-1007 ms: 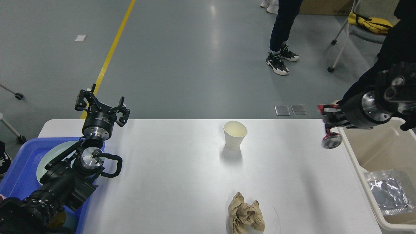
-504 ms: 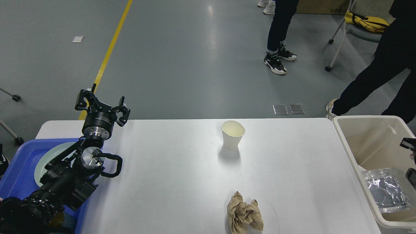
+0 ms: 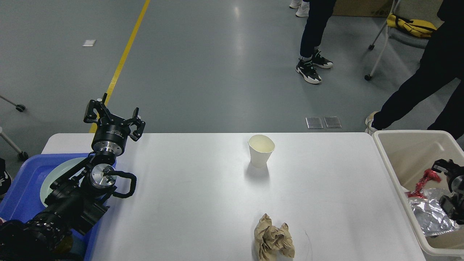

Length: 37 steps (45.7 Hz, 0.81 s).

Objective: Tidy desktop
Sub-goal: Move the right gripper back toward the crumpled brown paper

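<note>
Our left gripper point(image 3: 113, 116) hovers above the far-left corner of the large white rectangular desktop point(image 3: 188, 195), fingers spread wide, holding nothing and touching nothing. Under that arm sits the blue plastic tray point(image 3: 21, 192) with a pale green round plate point(image 3: 59, 172) in it, at the desktop's left edge.

Mid-desktop stands an upright white paper cup point(image 3: 261, 151), seemingly empty. Nearer to us lies a crumpled brown paper wad point(image 3: 273, 241) at the front edge.

At the right edge stands the beige plastic bin point(image 3: 395, 159), with a crinkled silver foil wrapper point(image 3: 427, 212) inside. Our right gripper point(image 3: 444, 170) is low over the bin interior, right beside a red crumpled scrap point(image 3: 422, 183). It appears small and dark here, so we cannot tell whether its fingers are apart or still gripping the red scrap.

Step in hand, as we judge it: dropping trash into the bin. To do it well, we should let go fully with the fingers inside the bin walls, lift straight up clear of the rim, then go for the cup or paper wad. We should grip the cup lightly at the side wall so it does not crush or tip.
</note>
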{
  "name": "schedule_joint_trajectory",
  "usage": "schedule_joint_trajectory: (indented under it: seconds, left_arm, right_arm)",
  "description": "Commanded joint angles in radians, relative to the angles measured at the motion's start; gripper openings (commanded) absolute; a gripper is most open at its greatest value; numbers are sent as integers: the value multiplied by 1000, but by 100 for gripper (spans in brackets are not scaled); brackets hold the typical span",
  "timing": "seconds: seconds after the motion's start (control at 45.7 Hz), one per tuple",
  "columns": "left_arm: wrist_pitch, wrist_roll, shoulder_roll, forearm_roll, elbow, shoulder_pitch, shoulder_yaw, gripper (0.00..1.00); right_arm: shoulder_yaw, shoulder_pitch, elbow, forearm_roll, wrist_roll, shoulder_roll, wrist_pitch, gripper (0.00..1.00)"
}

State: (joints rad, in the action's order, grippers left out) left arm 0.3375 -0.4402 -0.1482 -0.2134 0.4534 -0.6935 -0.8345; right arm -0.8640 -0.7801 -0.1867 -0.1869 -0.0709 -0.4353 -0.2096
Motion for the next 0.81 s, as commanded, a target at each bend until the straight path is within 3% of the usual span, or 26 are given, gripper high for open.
schedule_joint_trajectory:
  seconds: [0.0, 0.088, 0.219, 0.307, 0.394, 0.416, 0.482, 0.525, 0.788]
  left_arm:
    - [0, 0, -1, 0, 1, 0, 0, 98]
    - [0, 0, -1, 0, -1, 0, 0, 98]
    - [0, 0, -1, 0, 1, 0, 0, 98]
    - [0, 0, -1, 0, 1, 0, 0, 98]
    - [0, 0, -1, 0, -1, 0, 0, 98]
    - [0, 0, -1, 0, -1, 0, 0, 98]
    - [0, 0, -1, 0, -1, 0, 0, 98]
    - [0, 0, -1, 0, 1, 0, 0, 98]
    - [0, 0, -1, 0, -1, 2, 0, 98]
  right_arm:
    - [2, -166, -172, 9, 2, -32, 15, 100]
    - [-17, -353, -406, 6, 2, -161, 79, 100]
    - [-88, -671, -674, 6, 5, -233, 281, 100]
    - [-138, -844, -851, 6, 7, -238, 361, 100]
    - [-193, -1022, -1152, 6, 5, -241, 388, 100]
    - [-240, -1123, -1327, 6, 3, -231, 388, 100]
    - [-277, -1221, -1499, 9, 2, -180, 385, 100]
    - [-290, -1263, -1559, 12, 3, -142, 386, 100]
    - [-290, -1265, -1554, 55, 5, -45, 388, 100]
